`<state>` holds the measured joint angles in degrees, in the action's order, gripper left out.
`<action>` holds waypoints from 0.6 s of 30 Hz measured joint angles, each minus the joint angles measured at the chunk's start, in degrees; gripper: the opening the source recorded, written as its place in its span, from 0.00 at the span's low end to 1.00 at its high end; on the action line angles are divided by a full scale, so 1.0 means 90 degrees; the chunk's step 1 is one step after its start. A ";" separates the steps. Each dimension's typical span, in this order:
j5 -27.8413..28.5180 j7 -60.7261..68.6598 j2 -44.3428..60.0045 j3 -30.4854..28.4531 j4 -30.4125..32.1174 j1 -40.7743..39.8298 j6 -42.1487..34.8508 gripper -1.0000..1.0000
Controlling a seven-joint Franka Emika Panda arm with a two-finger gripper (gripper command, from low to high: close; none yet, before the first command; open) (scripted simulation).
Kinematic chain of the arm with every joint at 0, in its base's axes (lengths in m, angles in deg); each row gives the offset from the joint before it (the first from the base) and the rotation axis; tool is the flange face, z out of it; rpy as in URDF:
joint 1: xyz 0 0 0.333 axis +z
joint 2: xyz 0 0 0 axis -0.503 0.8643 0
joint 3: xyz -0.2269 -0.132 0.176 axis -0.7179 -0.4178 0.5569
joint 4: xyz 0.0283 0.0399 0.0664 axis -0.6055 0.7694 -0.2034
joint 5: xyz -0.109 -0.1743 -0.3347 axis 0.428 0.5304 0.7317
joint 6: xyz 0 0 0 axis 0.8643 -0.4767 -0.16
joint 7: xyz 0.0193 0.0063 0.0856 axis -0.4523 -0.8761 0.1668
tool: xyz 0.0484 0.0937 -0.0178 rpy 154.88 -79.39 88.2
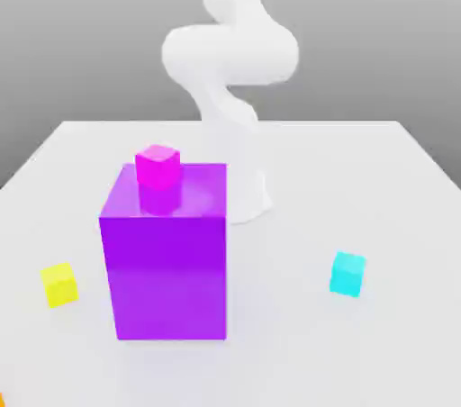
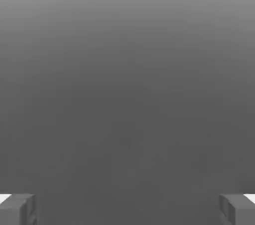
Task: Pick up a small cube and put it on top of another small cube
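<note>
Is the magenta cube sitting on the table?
No, the magenta cube sits on top of the purple block.

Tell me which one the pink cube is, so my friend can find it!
Look for the tall purple block on the white table. A small pink cube sits on its top. The yellow cube and blue cube are down on the table.

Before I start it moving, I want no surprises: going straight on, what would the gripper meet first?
Seemingly nothing: between the open jaws the hand view shows plain grey, though depth there is unclear.
</note>
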<state>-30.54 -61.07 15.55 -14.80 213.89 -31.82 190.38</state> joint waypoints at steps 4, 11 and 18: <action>0.0067 -0.0239 0.0959 -0.0139 -0.0170 -0.0284 0.0185 0.50; 0.0095 -0.0579 0.2572 -0.0478 -0.0454 -0.0695 0.0499 0.50; -0.0100 -0.0763 0.4192 -0.0882 -0.0738 -0.1128 0.0813 0.50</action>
<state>-31.44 -67.94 53.28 -22.74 207.25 -41.97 197.70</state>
